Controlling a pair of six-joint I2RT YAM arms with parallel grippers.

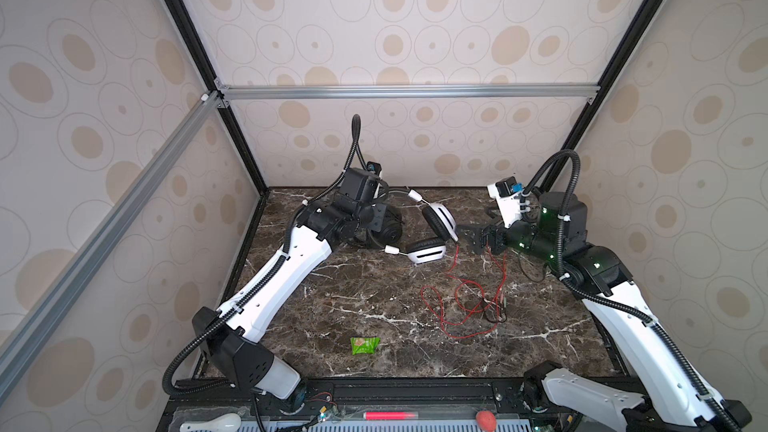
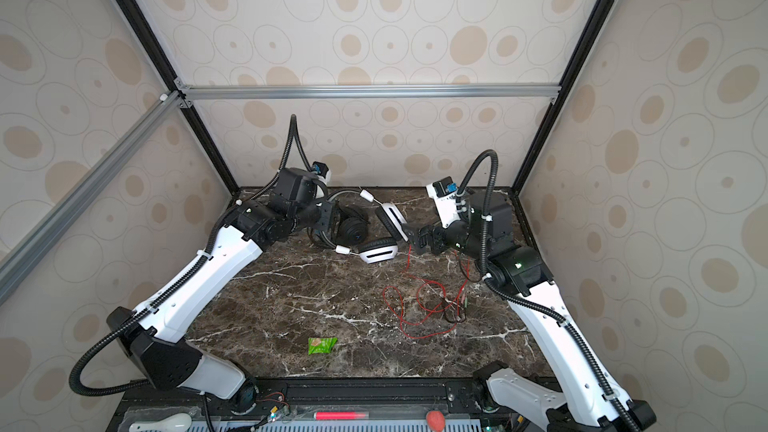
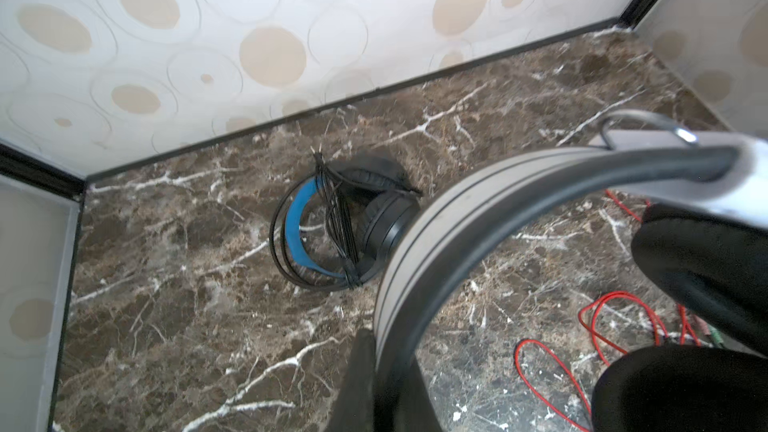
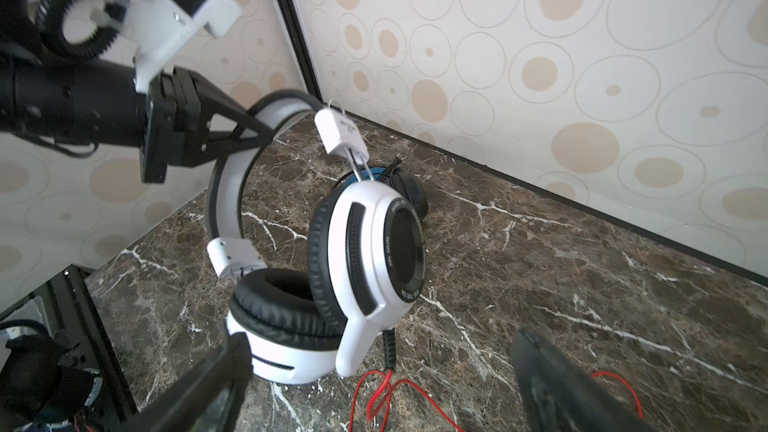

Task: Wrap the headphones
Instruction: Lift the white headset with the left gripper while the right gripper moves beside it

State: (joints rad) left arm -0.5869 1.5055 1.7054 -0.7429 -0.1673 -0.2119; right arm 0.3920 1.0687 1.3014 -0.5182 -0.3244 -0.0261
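The white headphones (image 1: 427, 252) with black cushions are held up off the marble table at the back middle, both earcups out to the right. My left gripper (image 1: 377, 219) is shut on their grey-white headband (image 3: 436, 243), pinching it from the left (image 4: 259, 131). The thin red cable (image 1: 457, 297) runs from an earcup and lies in loose loops on the table (image 4: 382, 388). My right gripper (image 4: 386, 371) stands open just right of the earcups, above the cable's start, holding nothing (image 1: 471, 238). The black headphones (image 3: 332, 226) with a blue inner band lie behind, black cable wound across them (image 2: 353, 228).
A green packet (image 1: 365, 345) lies near the table's front. The red cable's plugs and a small dark loop (image 1: 496, 313) sit right of centre. The back wall (image 3: 374, 89) and left corner post (image 4: 291, 27) stand close behind the headsets.
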